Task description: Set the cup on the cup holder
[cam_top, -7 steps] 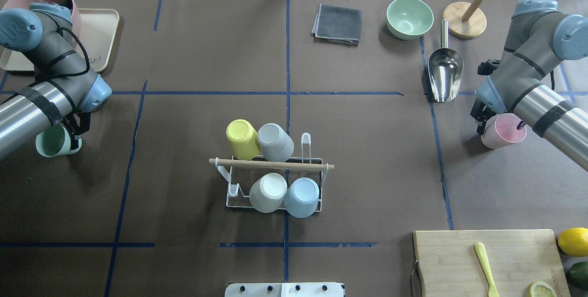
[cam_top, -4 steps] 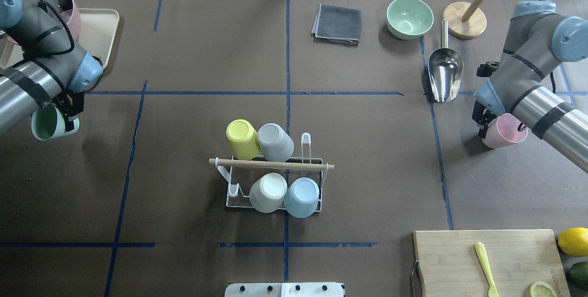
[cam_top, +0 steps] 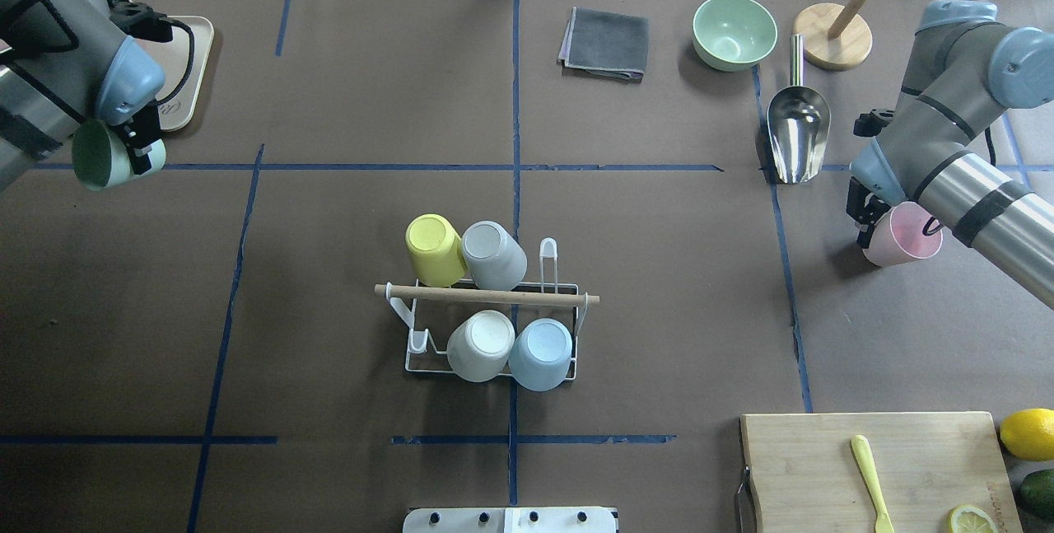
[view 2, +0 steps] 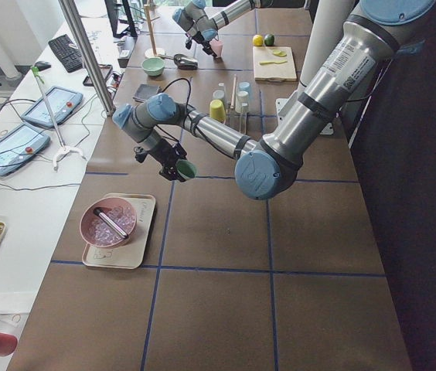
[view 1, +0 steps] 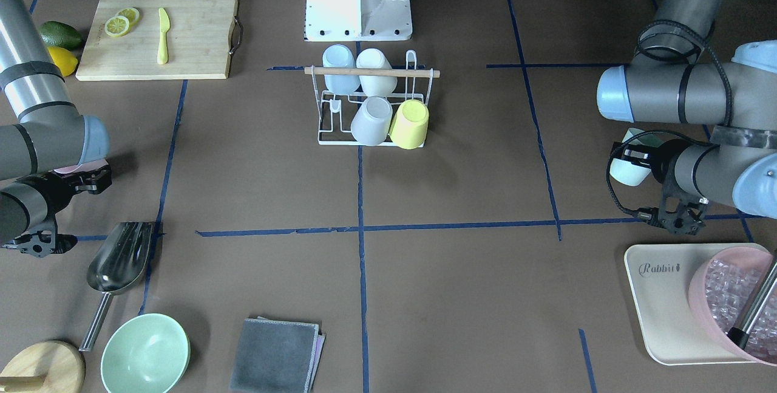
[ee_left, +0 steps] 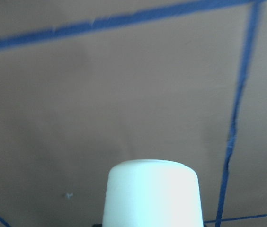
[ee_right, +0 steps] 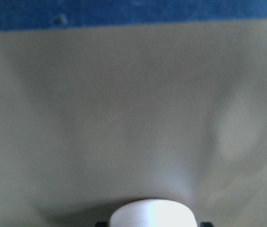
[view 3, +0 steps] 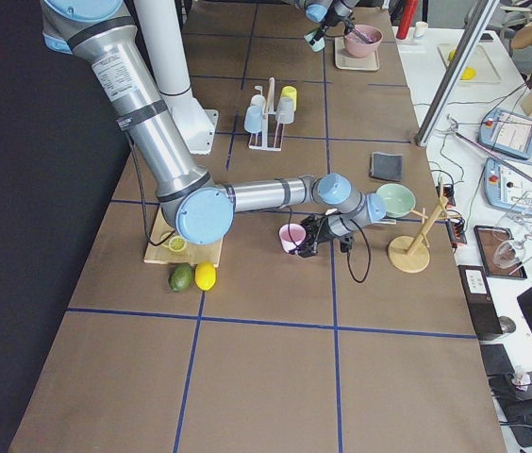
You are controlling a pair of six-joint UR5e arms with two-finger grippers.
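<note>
The cup holder point(cam_top: 486, 296), a white wire rack with a wooden rod on top, stands mid-table and also shows in the front view point(view 1: 370, 71). It carries a yellow, a grey, a cream and a light blue cup upside down. My left gripper point(cam_top: 142, 151) is shut on a mint green cup point(cam_top: 99, 157), held on its side above the table at the far left; the cup also shows in the front view point(view 1: 629, 167) and the left wrist view point(ee_left: 152, 194). My right gripper point(cam_top: 865, 218) is shut on a pink cup point(cam_top: 907, 235), tilted low over the table at the right.
A beige tray point(cam_top: 188, 63) with a pink bowl of ice lies behind the left arm. A grey cloth point(cam_top: 605, 43), green bowl point(cam_top: 733, 30), metal scoop point(cam_top: 797, 133) and wooden stand point(cam_top: 833, 35) are at the far right. A cutting board point(cam_top: 823, 467) is near right.
My left arm has carried the green cup away from the robot toward the tray and turned it. The right gripper with the pink cup has barely shifted.
</note>
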